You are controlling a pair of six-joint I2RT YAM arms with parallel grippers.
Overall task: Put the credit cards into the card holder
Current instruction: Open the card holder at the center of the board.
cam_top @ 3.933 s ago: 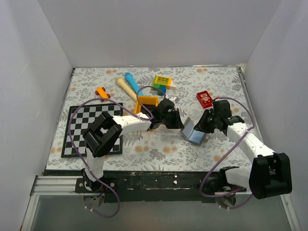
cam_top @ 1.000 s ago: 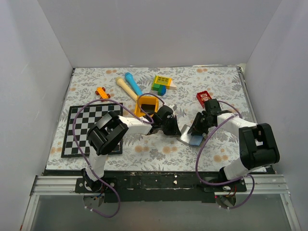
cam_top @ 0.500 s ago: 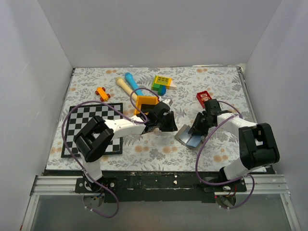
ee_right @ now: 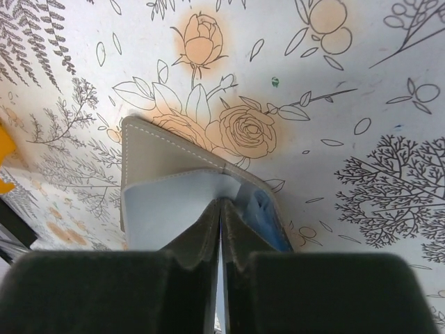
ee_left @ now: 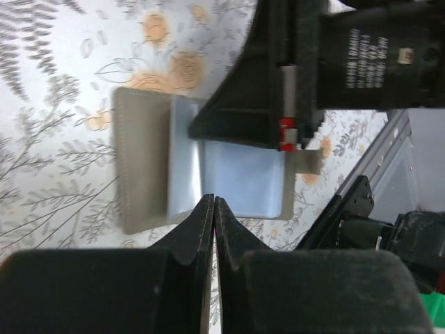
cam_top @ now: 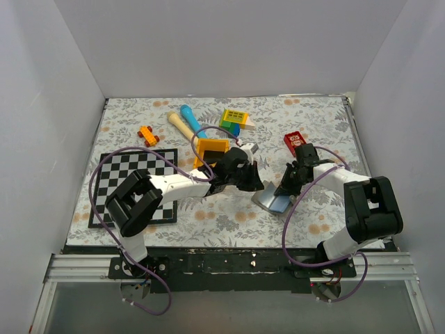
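Note:
The card holder (cam_top: 268,201) lies open on the flowered cloth, grey outside with pale blue pockets. In the right wrist view my right gripper (ee_right: 220,203) is pinched shut on the edge of an inner pocket of the card holder (ee_right: 156,149). My left gripper (cam_top: 254,185) hangs just left of the holder with its jaws shut and nothing visible between them. The left wrist view shows its tips (ee_left: 213,200) above the near edge of the card holder (ee_left: 142,170), with the right gripper's fingers (ee_left: 243,104) on the far side. No credit cards show in any view.
An orange tray (cam_top: 213,148) stands right behind the left gripper. A red block (cam_top: 295,143) lies behind the right one. A checkerboard (cam_top: 122,182) covers the left side. At the back are a wooden bat (cam_top: 179,125), a blue bat (cam_top: 192,120), a yellow-green block (cam_top: 235,118) and an orange toy (cam_top: 147,133).
The right jaws have closed on the holder's pocket. The left gripper opened briefly, shut again and stayed near the holder. The holder, earlier held up folded, now lies flatter.

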